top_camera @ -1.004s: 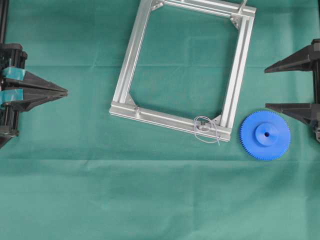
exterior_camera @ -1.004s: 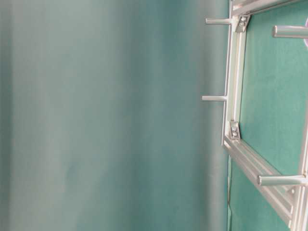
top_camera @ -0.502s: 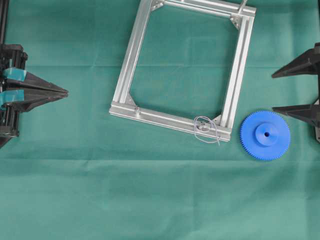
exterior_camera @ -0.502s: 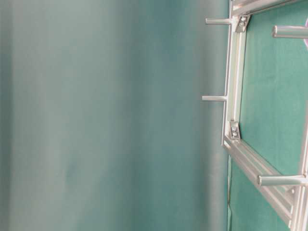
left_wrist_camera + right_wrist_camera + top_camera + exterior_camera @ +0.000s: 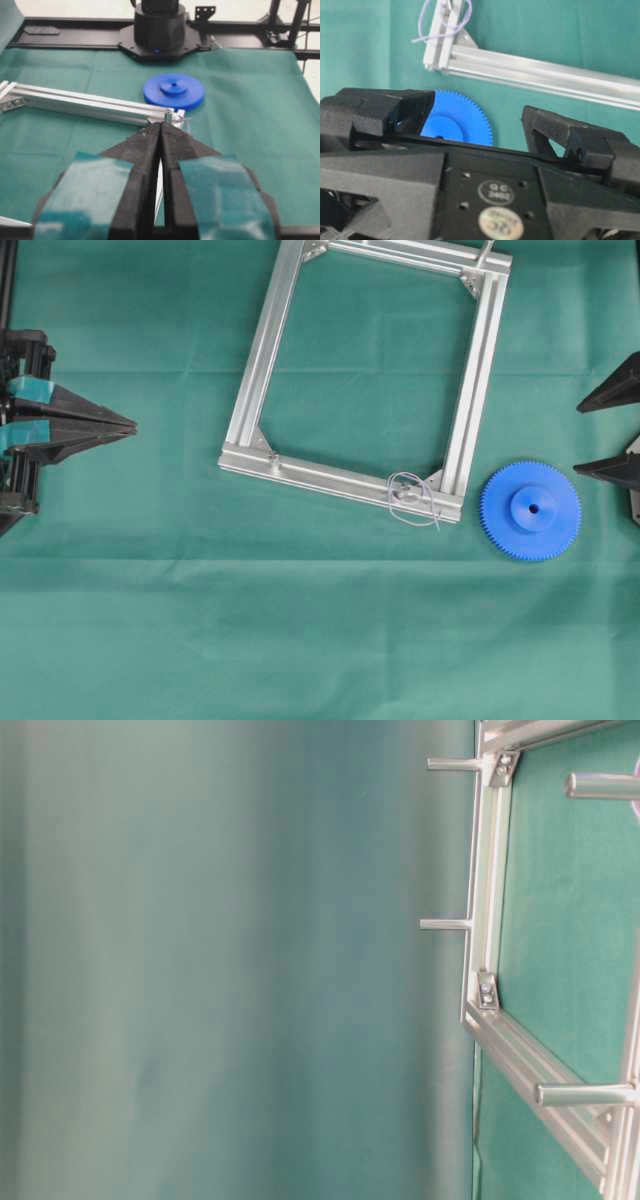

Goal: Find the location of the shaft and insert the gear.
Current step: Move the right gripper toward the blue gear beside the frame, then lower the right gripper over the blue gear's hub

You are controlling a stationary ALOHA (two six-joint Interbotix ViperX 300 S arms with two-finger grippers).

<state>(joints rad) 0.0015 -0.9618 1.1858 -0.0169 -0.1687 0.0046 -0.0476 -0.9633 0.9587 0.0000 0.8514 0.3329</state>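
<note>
The blue gear [image 5: 529, 510] lies flat on the green tabletop [image 5: 300, 640], just beside the frame [image 5: 340, 480] corner holding the wire-looped shaft [image 5: 408, 494]; the right end effector [image 5: 608, 430], spread wide, should descend squarely over the gear's hub, while the left end effector [image 5: 125, 426] rests pressed together.

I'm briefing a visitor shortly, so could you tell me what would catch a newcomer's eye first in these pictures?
The bright blue gear stands out first, lying flat on the green cloth just right of the aluminium frame. Next comes the frame's near right corner, where the shaft stands with its pale wire loop. The open right gripper hangs at the right edge, the shut left gripper at the left.
</note>
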